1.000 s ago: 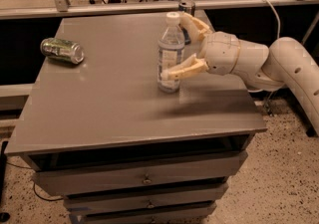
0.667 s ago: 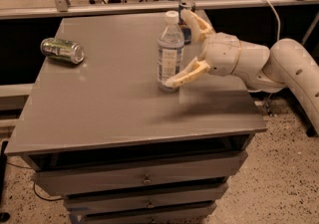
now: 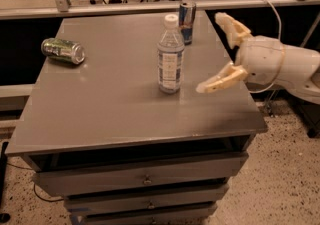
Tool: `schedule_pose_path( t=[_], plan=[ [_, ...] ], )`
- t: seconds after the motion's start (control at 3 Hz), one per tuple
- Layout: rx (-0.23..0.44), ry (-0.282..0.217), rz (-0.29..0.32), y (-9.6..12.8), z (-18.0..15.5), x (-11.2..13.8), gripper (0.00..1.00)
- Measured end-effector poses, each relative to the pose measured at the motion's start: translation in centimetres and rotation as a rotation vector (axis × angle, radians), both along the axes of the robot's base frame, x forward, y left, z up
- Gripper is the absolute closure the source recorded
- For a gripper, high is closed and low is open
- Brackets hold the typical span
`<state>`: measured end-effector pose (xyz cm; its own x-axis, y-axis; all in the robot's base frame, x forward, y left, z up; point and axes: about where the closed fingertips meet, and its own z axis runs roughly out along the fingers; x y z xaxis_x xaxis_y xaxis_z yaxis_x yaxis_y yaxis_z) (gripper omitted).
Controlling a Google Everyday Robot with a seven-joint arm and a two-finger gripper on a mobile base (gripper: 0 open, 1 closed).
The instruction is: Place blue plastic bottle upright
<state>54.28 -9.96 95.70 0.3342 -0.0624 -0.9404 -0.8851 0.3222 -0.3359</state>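
The blue plastic bottle (image 3: 170, 54) stands upright near the middle of the grey table top (image 3: 125, 104), clear and ribbed with a white cap and a blue-and-white label. My gripper (image 3: 214, 51) is to the right of the bottle, apart from it, over the table's right side. Its two pale fingers are spread wide open and hold nothing.
A green can (image 3: 63, 50) lies on its side at the table's left. A blue-and-silver slim can (image 3: 187, 15) stands upright behind the bottle, near the back edge. A railing runs behind the table. Drawers (image 3: 145, 179) sit below the top.
My gripper has drawn back from the bottle to the right. The bottle stays upright in place, and the slim can behind it has come into sight.
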Motion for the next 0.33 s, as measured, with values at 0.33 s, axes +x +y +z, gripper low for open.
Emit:
schedule_pose_path(
  t=[0.33],
  plan=[
    [-0.003,0.003,-0.021,-1.0,0.28,-0.35,0.0]
  ],
)
